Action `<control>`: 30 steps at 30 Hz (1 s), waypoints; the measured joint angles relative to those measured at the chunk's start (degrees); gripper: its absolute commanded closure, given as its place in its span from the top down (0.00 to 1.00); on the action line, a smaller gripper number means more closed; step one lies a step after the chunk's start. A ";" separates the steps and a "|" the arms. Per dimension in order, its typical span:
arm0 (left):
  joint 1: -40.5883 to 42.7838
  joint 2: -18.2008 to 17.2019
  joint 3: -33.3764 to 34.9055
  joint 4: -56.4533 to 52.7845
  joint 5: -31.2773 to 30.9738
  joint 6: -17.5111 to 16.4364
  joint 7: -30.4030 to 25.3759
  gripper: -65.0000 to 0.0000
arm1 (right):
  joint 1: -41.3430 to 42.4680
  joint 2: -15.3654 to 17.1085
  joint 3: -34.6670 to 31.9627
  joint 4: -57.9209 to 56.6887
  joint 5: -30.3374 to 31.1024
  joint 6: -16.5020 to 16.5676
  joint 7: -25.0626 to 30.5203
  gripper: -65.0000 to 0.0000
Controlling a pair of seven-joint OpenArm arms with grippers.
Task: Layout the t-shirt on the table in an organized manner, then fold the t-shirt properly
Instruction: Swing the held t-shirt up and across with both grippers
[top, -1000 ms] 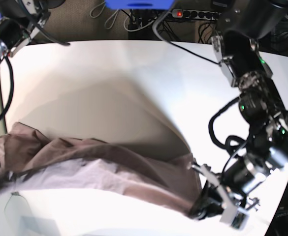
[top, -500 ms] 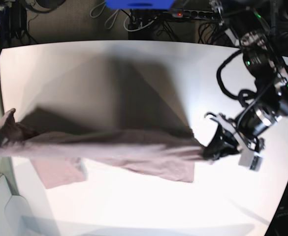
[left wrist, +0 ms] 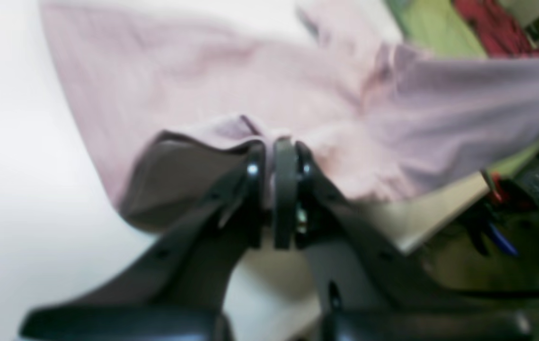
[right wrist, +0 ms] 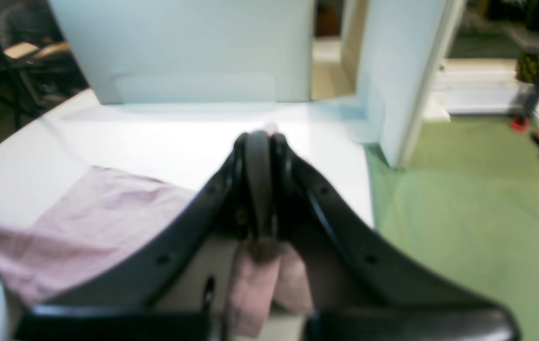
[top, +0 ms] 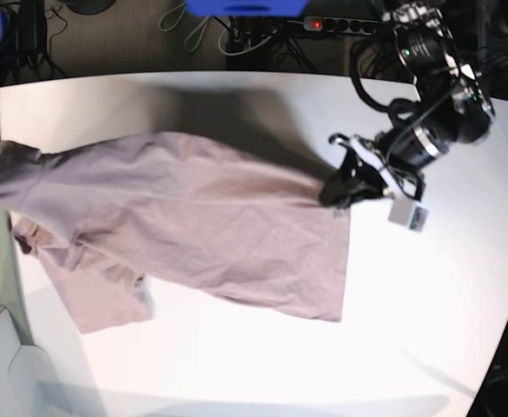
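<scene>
Left wrist: my left gripper [left wrist: 278,147] is clamped tight on a bunched edge of the t-shirt [left wrist: 260,90]. Cloth spreads away from the tips over the white table [left wrist: 9,189], and the far part stretches taut off to the right, past the table edge. View is blurred.

Right wrist: my right gripper [right wrist: 260,137] is pinched closed with a strip of the t-shirt [right wrist: 250,284] caught between the jaws and hanging under them. More shirt [right wrist: 84,222] lies on the table [right wrist: 155,137] to the left. Green floor [right wrist: 463,213] sits beyond the table edge.

Base: t-shirt [top: 193,226] is spread across the table [top: 410,330], raised along its upper edge. My left gripper [top: 339,189] holds its right corner. The opposite end [top: 2,174] runs off frame left; right gripper not visible here.
</scene>
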State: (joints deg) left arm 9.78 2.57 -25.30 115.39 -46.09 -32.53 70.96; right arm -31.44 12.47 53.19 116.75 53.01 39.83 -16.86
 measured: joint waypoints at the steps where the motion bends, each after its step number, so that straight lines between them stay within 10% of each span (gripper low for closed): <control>1: 0.92 0.13 0.00 0.00 -1.03 0.02 -0.02 0.01 | -0.11 -1.29 0.76 0.00 0.00 -0.15 0.04 0.00; 16: 6.49 -4.48 -3.48 0.11 -8.24 0.15 -0.17 0.01 | -2.99 -5.49 9.09 -0.07 -0.11 -0.07 -0.66 0.00; 30: -17.92 -9.31 0.96 -0.04 -6.29 0.00 -0.79 0.01 | 16.57 5.33 10.73 0.00 0.39 0.24 -5.95 0.00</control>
State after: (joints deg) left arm -8.14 -6.74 -24.34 115.35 -52.38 -32.53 70.17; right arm -14.87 17.80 63.92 116.75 53.41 40.07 -22.81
